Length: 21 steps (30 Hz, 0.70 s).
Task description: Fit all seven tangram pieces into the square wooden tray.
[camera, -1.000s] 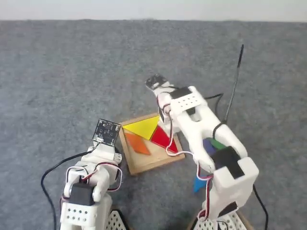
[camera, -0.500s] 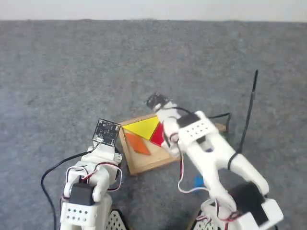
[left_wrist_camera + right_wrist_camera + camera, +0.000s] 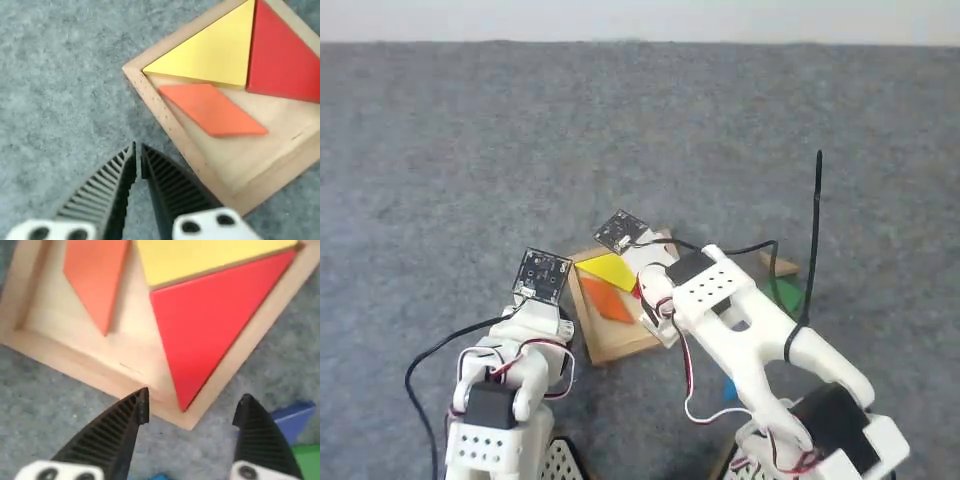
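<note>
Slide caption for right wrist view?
Open right gripper over a corner of the wooden tray; red triangle, yellow triangle, orange piece inside.

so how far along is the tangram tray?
Done: yellow triangle, red triangle and orange parallelogram lie in the tray. In hand: nothing; the right gripper hangs open over the tray's corner by the red piece, the left gripper is shut beside the tray. Left: four of seven, among them a blue piece and a green piece on the carpet.
</note>
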Motion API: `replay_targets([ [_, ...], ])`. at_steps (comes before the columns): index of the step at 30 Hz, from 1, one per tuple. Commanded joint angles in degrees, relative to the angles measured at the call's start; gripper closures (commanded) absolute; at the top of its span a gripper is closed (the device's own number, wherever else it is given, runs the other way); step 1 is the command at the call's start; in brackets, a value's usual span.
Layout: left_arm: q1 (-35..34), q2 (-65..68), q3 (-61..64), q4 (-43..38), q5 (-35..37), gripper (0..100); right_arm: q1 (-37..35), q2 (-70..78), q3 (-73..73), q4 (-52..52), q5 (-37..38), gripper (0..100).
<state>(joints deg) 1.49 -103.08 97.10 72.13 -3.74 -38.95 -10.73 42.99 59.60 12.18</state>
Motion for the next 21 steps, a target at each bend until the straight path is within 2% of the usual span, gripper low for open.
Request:
replay_targets([
  [1,-0.18,-1.05,-0.57,0.18,-0.35,98,0.22,3.38,-0.97,-3.03,-0.79,74.2],
  [8,-0.18,-1.05,-0.57,0.18,-0.35,98,7.25,12.26,-7.65,-2.86,-1.23,74.2],
  [21,-0.18,-1.05,-0.57,0.18,-0.35,98,20.53,14.11,-11.6,-4.97,-1.93,75.3],
])
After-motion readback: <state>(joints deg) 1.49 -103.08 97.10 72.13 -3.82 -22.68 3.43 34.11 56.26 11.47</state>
